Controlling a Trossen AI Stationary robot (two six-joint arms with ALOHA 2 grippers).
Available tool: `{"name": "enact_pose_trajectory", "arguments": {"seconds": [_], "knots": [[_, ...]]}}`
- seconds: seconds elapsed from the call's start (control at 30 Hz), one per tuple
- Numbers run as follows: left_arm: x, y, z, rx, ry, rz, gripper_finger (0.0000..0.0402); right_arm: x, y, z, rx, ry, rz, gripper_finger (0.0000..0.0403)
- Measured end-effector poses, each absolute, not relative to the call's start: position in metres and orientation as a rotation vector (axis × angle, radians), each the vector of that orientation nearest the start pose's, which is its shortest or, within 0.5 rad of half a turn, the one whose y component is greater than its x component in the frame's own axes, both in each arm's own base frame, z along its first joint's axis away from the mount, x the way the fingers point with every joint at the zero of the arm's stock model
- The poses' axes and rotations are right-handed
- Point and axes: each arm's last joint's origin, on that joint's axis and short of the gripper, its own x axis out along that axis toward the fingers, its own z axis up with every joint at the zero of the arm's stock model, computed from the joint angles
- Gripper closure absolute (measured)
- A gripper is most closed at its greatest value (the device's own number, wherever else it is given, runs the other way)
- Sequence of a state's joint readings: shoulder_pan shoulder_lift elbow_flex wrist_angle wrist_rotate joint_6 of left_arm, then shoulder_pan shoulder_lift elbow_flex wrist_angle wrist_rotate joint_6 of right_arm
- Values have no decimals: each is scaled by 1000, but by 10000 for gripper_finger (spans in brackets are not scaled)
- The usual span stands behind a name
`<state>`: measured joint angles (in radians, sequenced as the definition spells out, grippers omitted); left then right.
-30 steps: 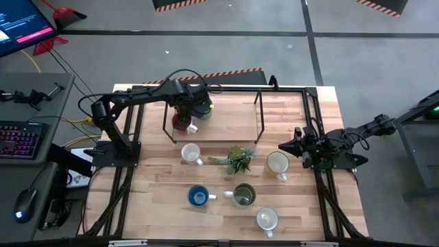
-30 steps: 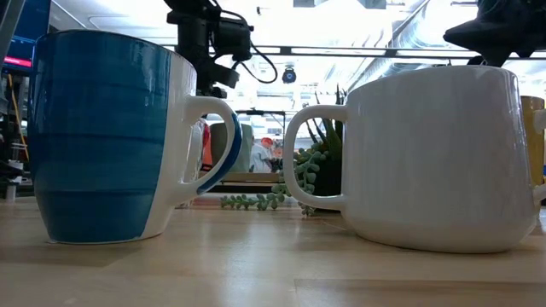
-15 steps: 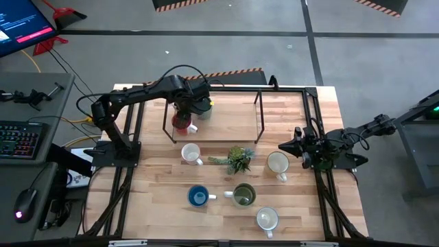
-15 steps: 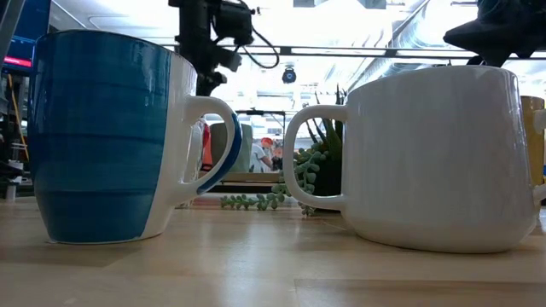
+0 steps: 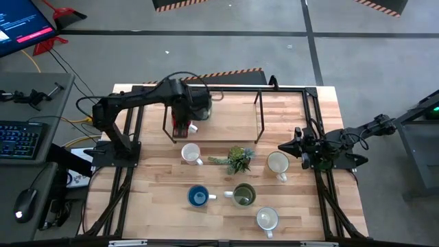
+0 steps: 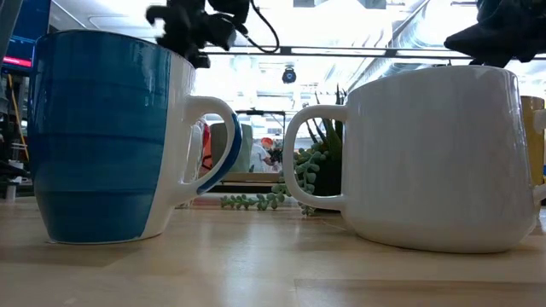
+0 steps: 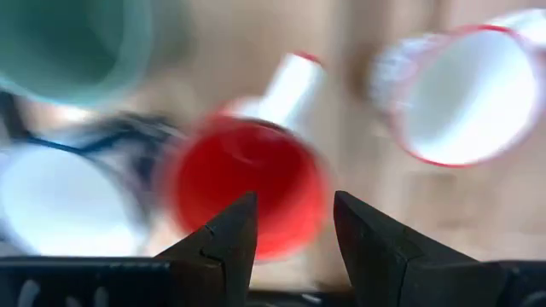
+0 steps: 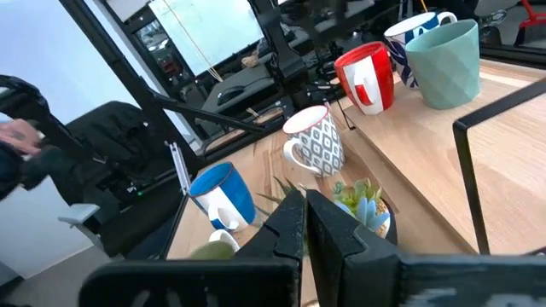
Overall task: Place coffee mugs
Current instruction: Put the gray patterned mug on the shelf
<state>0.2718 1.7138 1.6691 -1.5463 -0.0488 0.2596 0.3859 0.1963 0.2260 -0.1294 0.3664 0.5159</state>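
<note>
Red mug [image 5: 182,123] looks parked on the raised shelf [image 5: 233,123] already; left gripper [image 7: 290,223] is spread above it, empty. Five mugs left on the table [image 5: 158,206], right gripper [image 8: 303,223] pressed together, idle.

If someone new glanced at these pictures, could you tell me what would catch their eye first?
Probably the left tool, open and poised above the red mug on the raised shelf at the table's far side. Next, the spiky green plant mid-table, ringed by loose mugs such as the blue mug. The right tool waits shut beside a cream mug.
</note>
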Motion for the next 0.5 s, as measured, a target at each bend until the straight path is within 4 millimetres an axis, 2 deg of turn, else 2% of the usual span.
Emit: {"name": "enact_pose_trajectory", "arguments": {"seconds": [0.13, 0.3, 0.5], "knots": [[292, 56, 320, -45, 1602, 25, 257, 95, 27, 210, 468, 123, -11, 402], [276, 16, 344, -111, 1511, -37, 257, 95, 27, 208, 463, 141, -16, 402], [242, -32, 374, -109, 1408, -73, 255, 96, 28, 209, 497, 133, -16, 402]]}}
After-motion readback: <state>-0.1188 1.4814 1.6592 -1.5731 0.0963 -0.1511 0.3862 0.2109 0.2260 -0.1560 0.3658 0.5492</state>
